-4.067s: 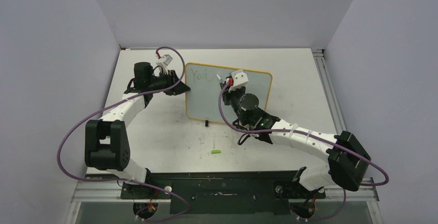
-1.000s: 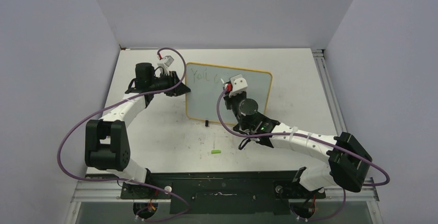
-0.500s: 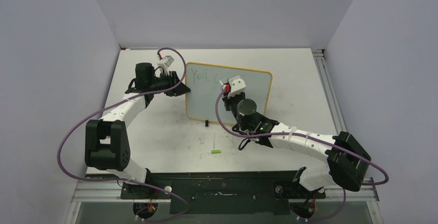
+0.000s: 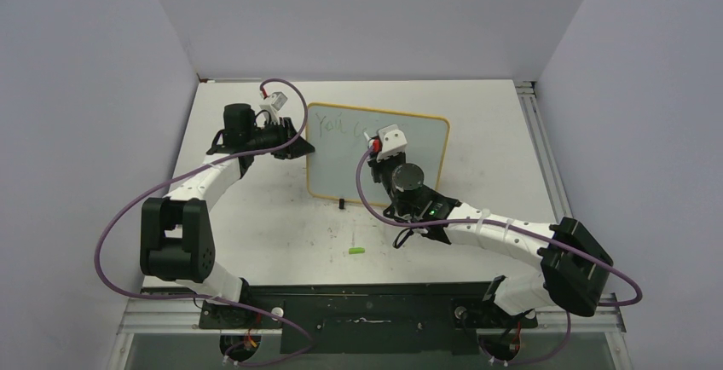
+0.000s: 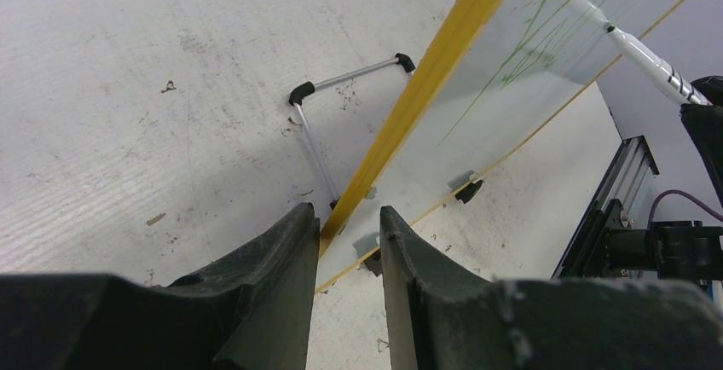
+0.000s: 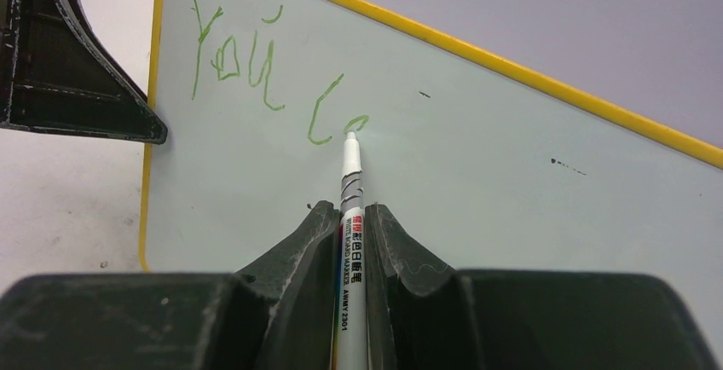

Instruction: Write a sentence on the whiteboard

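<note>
The whiteboard [image 4: 424, 141], yellow-framed, stands tilted on the table. The sentence [image 4: 329, 124] is green handwriting that reads "You" and then a "c" with a small stroke after it, clearest in the right wrist view [image 6: 232, 61]. My left gripper [image 4: 303, 145] is shut on the board's left yellow frame [image 5: 443, 54], which runs between its fingers [image 5: 281, 242]. My right gripper [image 6: 351, 208] is shut on a white marker [image 6: 351, 165]. The marker's tip touches the board just right of the "c". The green strokes also show on the board in the left wrist view [image 5: 529, 46].
A small green marker cap [image 4: 356, 251] lies on the table in front of the board. A black clip foot [image 4: 341, 204] sits at the board's near edge. A wire stand [image 5: 341, 89] props the board from behind. Walls close the table in on three sides.
Since 4.1 s ago a "c" has been added after "You" and my right gripper has shifted slightly down and nearer. Over the last second it barely moved. The left arm is still.
</note>
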